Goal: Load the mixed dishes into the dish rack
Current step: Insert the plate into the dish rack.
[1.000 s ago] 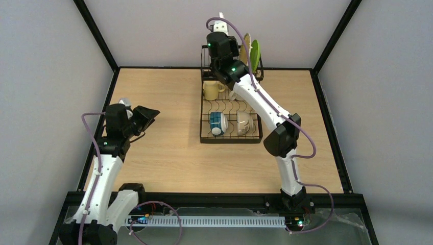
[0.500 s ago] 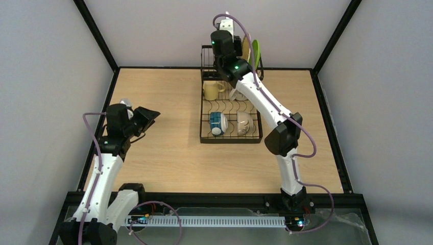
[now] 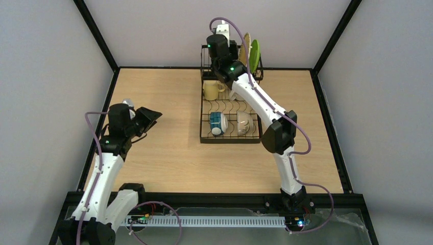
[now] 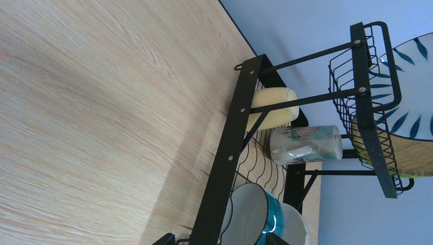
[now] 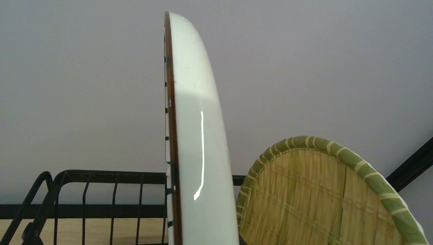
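One dish is not yet seated, the black-striped white plate (image 5: 196,153). From above it is hard to pick out behind the right arm (image 3: 255,99), which reaches over the tall basket end of the dish rack (image 3: 231,141). In that basket the tan woven-look plate (image 3: 246,46) and lime green plate (image 3: 255,51) stand on edge. On the slotted base sit the pale yellow mug (image 3: 210,90), the blue bowl (image 3: 217,123) and the other bowl (image 3: 243,123). The left jaws hang spread wide and empty over the bare desk (image 3: 168,153), well apart from the rack.

From the left wrist, the rack shows as flat black bars and thin wire. The desk has pale wood grain. A printed cup (image 4: 306,145) lies on its side beside the mug, and the bowl's teal wall rings a white inside. The striped plate stands high, at the basket's top rail.

From the right wrist, the plate runs edge-on up the middle, glossy white with a thin brown rim line. I read that as the right jaws pinching its lower rim, though they are out of view. The woven plate, straw-like with a green-bound edge, stands close beside it; I cannot tell if they touch.

The step in hand looks like the last placing. Next the plate should go straight down into a free slot, kept upright and off the woven plate, before the jaws let go.
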`<control>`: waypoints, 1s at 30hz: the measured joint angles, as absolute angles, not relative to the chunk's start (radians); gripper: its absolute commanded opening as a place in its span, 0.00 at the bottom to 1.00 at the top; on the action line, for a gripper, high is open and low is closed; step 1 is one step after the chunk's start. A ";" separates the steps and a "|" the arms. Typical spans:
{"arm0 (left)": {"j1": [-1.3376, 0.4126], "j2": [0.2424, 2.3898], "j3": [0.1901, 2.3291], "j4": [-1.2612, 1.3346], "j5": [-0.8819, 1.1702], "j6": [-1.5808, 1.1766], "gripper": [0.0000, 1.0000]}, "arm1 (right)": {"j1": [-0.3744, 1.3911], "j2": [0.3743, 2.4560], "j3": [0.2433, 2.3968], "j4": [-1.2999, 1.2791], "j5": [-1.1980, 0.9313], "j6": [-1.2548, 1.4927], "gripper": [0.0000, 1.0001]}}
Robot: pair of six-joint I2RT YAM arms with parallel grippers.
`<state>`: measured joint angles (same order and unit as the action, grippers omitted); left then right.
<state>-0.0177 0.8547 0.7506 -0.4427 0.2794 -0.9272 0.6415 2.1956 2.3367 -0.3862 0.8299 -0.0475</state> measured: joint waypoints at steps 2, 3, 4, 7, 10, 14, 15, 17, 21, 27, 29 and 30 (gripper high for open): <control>-0.018 0.860 0.751 -0.443 0.279 -0.927 0.99 | 0.641 2.197 2.337 -0.387 0.830 -0.044 0.00; -0.018 0.862 0.751 -0.443 0.279 -0.927 0.99 | 0.641 2.197 2.337 -0.387 0.831 -0.044 0.00; -0.018 0.865 0.751 -0.443 0.279 -0.926 0.99 | 0.641 2.197 2.337 -0.387 0.832 -0.043 0.00; -0.018 0.871 0.751 -0.443 0.279 -0.926 0.99 | 0.641 2.197 2.337 -0.388 0.832 -0.037 0.00; -0.018 0.876 0.751 -0.442 0.279 -0.925 0.99 | 0.641 2.197 2.338 -0.389 0.832 -0.033 0.00; -0.018 0.883 0.751 -0.442 0.279 -0.923 0.99 | 0.641 2.199 2.343 -0.401 0.836 -0.008 0.00; -0.018 0.885 0.751 -0.442 0.279 -0.923 0.99 | 0.641 2.199 2.344 -0.404 0.838 0.002 0.00; -0.018 0.889 0.751 -0.442 0.279 -0.922 0.99 | 0.641 2.200 2.344 -0.411 0.840 0.020 0.00; -0.018 0.894 0.751 -0.442 0.279 -0.918 0.99 | 0.641 2.200 2.348 -0.430 0.847 0.052 0.00; -0.020 0.896 0.747 -0.442 0.279 -0.913 0.99 | 0.642 2.200 2.348 -0.456 0.862 0.094 0.00; -0.020 0.896 0.740 -0.442 0.279 -0.911 0.99 | 0.642 2.199 2.345 -0.457 0.865 0.102 0.00; -0.020 0.896 0.737 -0.443 0.279 -0.910 0.99 | 0.642 2.199 2.340 -0.455 0.868 0.108 0.00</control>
